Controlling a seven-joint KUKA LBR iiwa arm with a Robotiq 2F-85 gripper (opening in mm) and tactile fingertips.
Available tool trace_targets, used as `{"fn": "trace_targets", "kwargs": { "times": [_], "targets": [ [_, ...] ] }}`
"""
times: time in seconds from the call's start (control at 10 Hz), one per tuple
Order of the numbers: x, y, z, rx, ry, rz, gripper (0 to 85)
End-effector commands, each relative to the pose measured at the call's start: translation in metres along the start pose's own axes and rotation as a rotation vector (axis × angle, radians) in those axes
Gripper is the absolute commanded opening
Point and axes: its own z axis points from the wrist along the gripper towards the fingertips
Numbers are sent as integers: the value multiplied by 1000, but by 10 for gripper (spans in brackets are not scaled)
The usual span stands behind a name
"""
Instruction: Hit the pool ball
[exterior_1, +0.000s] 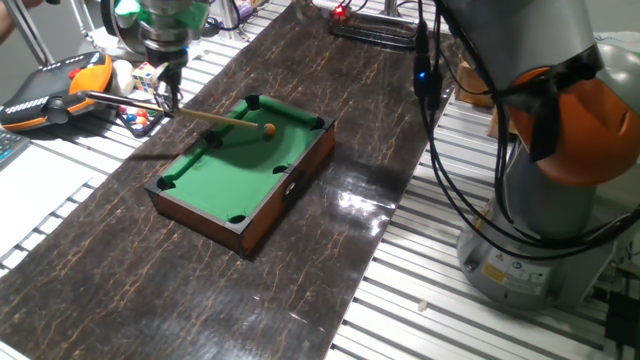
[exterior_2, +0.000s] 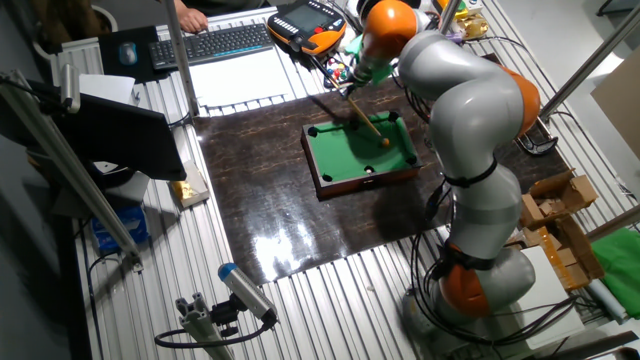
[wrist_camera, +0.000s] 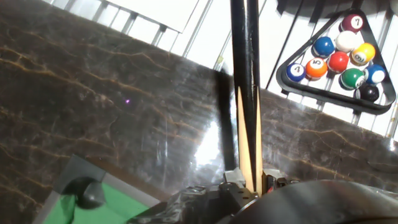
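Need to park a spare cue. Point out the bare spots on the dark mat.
Free: the dark mat in front of the pool table, and the strip beside it toward the arm's base. Crowded: the far corner by the gripper, cue and teach pendant.

triangle rack of coloured balls (wrist_camera: 339, 53) | keyboard (exterior_2: 226, 41) | orange-black pendant (exterior_1: 55, 88) | dark marbled mat (exterior_1: 120, 240)

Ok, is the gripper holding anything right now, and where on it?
Yes: the gripper is shut on the cue stick, near its butt end. The tip end reaches over the felt toward the pool ball.
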Motion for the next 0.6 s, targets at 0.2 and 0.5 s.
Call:
{"fn": "trace_targets", "kwargs": {
  "times": [0.2, 0.5],
  "targets": [
    [22, -2, 4, -44, 49, 3, 23],
    [25, 11, -8, -62, 102, 13, 23]
  ]
}}
